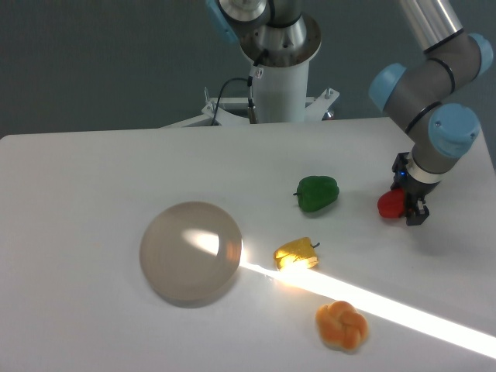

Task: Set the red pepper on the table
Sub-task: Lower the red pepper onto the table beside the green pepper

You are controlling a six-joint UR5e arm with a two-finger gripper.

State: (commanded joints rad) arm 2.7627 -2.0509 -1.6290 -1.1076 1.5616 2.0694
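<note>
The red pepper [390, 204], jaws clamping it, juts leftward over the table [93, 178].

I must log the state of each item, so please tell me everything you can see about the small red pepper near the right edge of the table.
The small glossy bright-red plastic toy pepper is rounded and smooth, and only its left part shows; the rest is hidden by the black two-finger end effector, which is closed on it. It sits low over the large matte white table, near the right edge, to the right of the green pepper. Whether its underside touches the tabletop cannot be told.
</note>
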